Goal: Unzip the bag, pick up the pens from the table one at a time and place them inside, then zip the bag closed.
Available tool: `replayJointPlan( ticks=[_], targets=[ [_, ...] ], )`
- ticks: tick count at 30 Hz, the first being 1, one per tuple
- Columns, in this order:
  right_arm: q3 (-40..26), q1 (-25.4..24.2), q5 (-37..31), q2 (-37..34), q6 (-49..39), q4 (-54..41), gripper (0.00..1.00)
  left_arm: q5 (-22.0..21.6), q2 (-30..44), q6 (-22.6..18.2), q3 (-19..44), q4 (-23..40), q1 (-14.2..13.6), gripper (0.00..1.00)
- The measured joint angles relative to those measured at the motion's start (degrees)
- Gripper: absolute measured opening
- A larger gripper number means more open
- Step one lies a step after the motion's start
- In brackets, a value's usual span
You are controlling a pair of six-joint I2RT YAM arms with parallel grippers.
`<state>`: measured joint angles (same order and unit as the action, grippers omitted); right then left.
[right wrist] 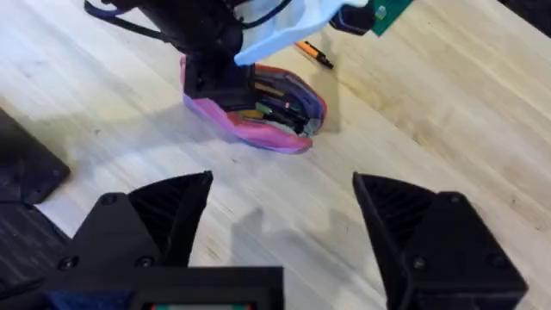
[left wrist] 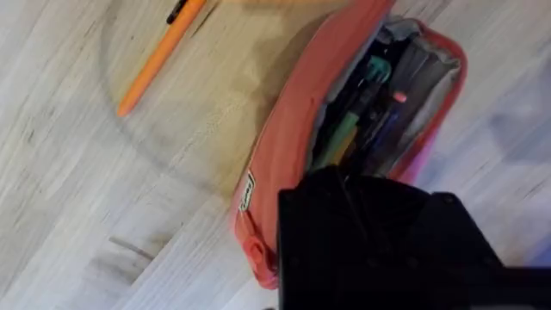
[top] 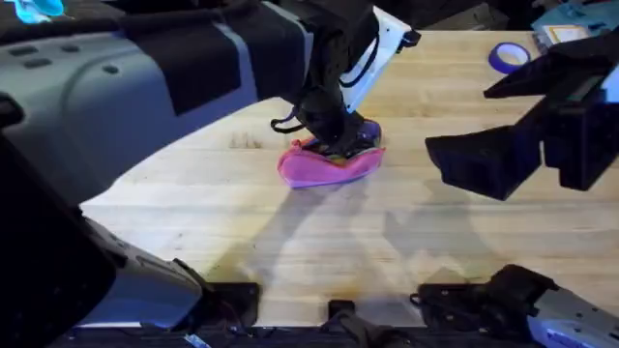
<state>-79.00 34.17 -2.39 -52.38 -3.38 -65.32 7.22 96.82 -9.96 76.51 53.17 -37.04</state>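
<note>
Pouch (top: 329, 164) mid-table, mouth open, several pens inside. Left gripper (top: 334, 130) sits right over that opening, fingers shut. One orange pen (left wrist: 159, 56) lies on the table just beside the pouch, so left arm's nearer. Right gripper (right wrist: 280, 224) spread wide, empty, well apart

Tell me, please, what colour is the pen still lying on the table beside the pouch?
Orange with a black end, clearest in the left wrist view: slim orange stick pen.
</note>
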Motion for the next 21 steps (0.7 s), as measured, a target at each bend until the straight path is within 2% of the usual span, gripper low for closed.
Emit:
replayJointPlan(
  ticks=[4, 5, 10, 11, 21],
  targets=[
    [0.00, 0.00, 0.00, 0.00, 0.00, 0.00, 0.998, -0.17, 0.00, -0.25, 0.00, -0.02, 0.00, 0.065],
    [0.00, 0.00, 0.00, 0.00, 0.00, 0.00, 0.999, -0.32, 0.00, -0.46, 0.00, -0.03, 0.00, 0.157],
    [0.00, 0.00, 0.00, -0.02, 0.00, 0.00, 0.998, -0.39, 0.00, -0.57, 0.00, -0.02, -0.07, 0.921],
    [0.00, 0.00, 0.00, 0.00, 0.00, 0.00, 0.998, -0.37, 0.00, -0.44, 0.00, -0.02, -0.07, 0.970],
    [0.00, 0.00, 0.00, 0.00, 0.00, 0.00, 0.998, 0.02, 0.00, -0.44, 0.00, -0.02, -0.07, 0.994]
  ],
)
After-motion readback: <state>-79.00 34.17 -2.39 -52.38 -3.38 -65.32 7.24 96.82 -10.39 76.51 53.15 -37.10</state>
